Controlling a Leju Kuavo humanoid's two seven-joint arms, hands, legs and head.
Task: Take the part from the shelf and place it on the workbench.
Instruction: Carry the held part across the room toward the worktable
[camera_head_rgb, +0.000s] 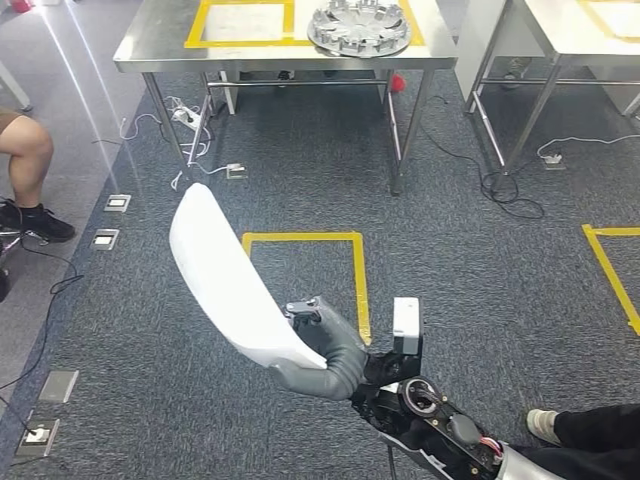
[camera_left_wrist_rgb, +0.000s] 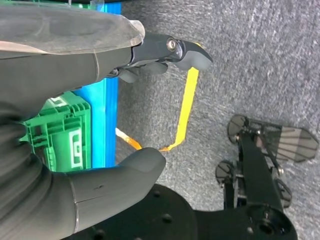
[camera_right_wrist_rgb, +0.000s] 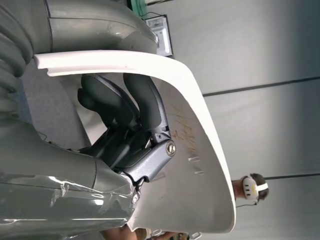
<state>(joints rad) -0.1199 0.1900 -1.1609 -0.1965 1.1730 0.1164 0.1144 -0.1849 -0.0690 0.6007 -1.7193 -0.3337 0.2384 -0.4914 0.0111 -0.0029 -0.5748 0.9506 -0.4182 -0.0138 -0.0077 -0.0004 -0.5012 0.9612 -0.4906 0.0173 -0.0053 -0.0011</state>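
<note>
Steel workbench (camera_head_rgb: 151, 45) stands across the grey carpet, a round metal disc (camera_head_rgb: 360, 27) on it beside a yellow-taped rectangle. White curved part (camera_head_rgb: 226, 280) is well short of the bench, over the carpet, gripped at its lower end by the right hand (camera_head_rgb: 324, 350). Left hand (camera_left_wrist_rgb: 113, 115) holds nothing, fingers apart.

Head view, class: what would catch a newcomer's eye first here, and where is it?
First the curved white part, held up over the grey carpet by the right hand. Beyond it stands a steel workbench carrying a round metal disc, with a yellow tape square on the floor between.
</note>
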